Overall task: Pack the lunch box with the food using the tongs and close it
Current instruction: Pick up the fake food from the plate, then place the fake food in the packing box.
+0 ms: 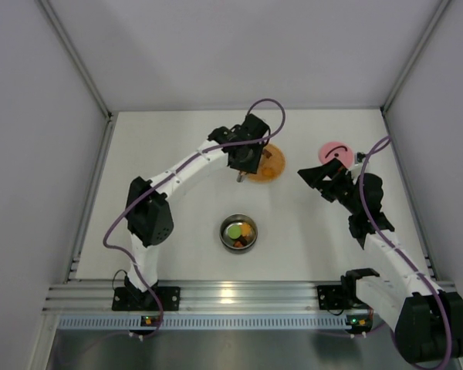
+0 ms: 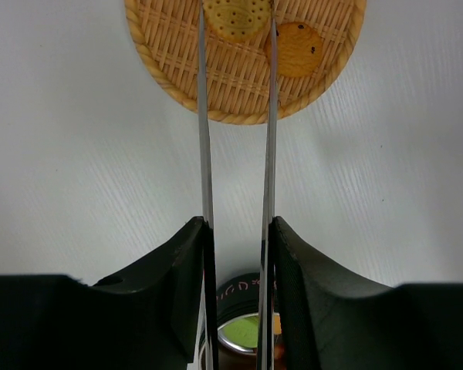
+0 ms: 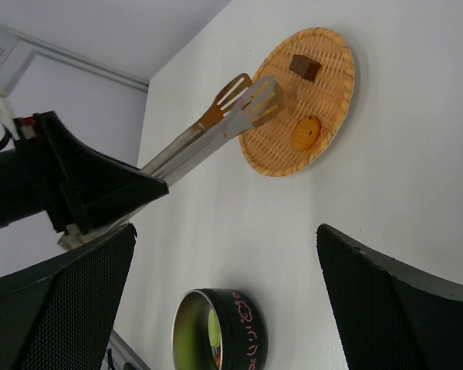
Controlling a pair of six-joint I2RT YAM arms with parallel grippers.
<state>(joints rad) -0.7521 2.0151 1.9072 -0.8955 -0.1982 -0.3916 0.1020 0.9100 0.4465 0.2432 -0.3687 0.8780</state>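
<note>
- Left gripper [image 2: 238, 231]: upper centre of the top view, reaching from the left arm. Its fingers are pressed in on the tongs [image 3: 208, 131], both handles pinched to a narrow gap.
- Tongs: the long axis runs straight ahead from the left gripper, up the left wrist frame. The two blades are close to parallel, with the tips over the woven plate [image 2: 239, 116].
- Yellow piece [image 2: 235, 17]: round and dotted, at the top edge of the left wrist frame between the two blades. Whether the tips touch it I cannot tell.
- Orange piece [image 2: 297, 48]: on the plate just right of the right blade and outside the pair. A brown cube [image 3: 303, 67] sits at the plate's far side.
- Lunch box [image 1: 223, 233]: lower centre of the top view, well apart from the plate. It lies behind the left gripper, and the tongs point away from it. It is uncovered and holds a green round and a few other pieces. The left arm is the nearer.
- Right gripper [image 3: 225, 231]: right of centre in the top view, jaws spread wide and holding nothing, near the lid.
- Lid [image 1: 334, 152]: pink, flat on the table at upper right, handle up, near the right gripper.
- Table [image 1: 177, 139]: plain white and matt.
- Walls [image 1: 31, 116]: pale panels closing the left, far and right sides.
</note>
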